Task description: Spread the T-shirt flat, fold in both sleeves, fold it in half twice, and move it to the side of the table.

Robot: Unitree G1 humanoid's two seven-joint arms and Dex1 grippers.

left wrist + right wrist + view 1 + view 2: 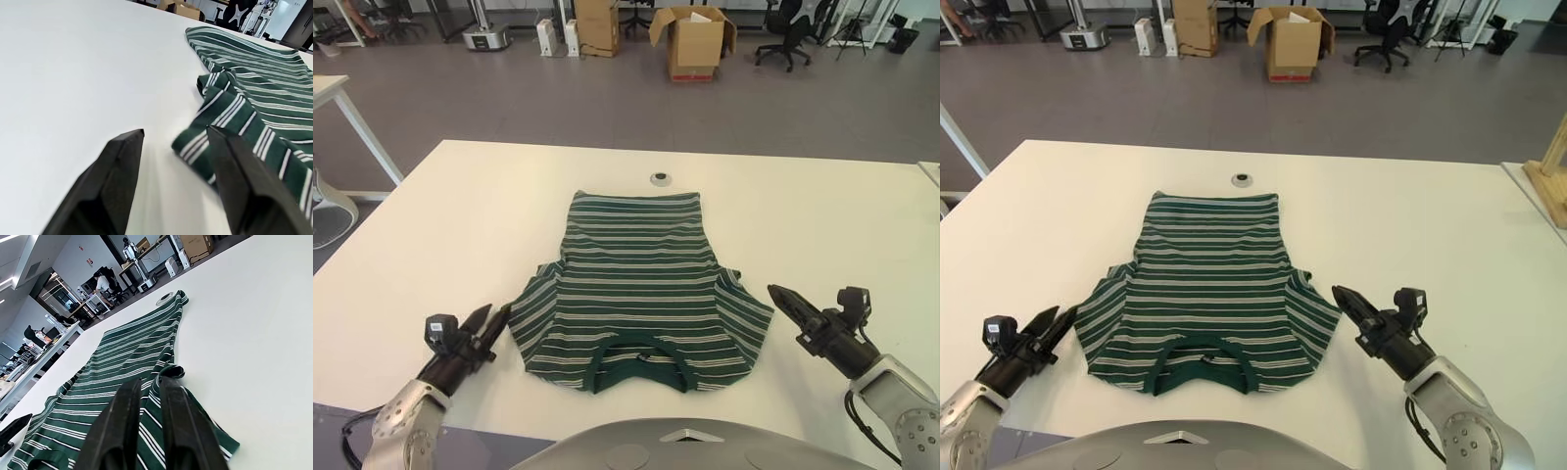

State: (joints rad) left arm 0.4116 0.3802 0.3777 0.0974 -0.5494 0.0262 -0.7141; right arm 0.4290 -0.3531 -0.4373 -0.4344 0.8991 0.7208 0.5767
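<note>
A green T-shirt (641, 284) with white stripes lies on the white table (832, 215), collar toward me and hem at the far end. Both sleeves are spread out to the sides. My left gripper (495, 315) rests low over the table just left of the shirt's left sleeve, fingers open with nothing between them; the left wrist view shows the sleeve edge (195, 144) right in front of its fingertips. My right gripper (775, 292) hovers just right of the right sleeve (171, 374), its fingers shut and empty.
A small round grey disc (660, 178) sits on the table just beyond the hem. A wooden object (1552, 176) stands off the table's right edge. An open cardboard box (693, 41) is on the floor behind.
</note>
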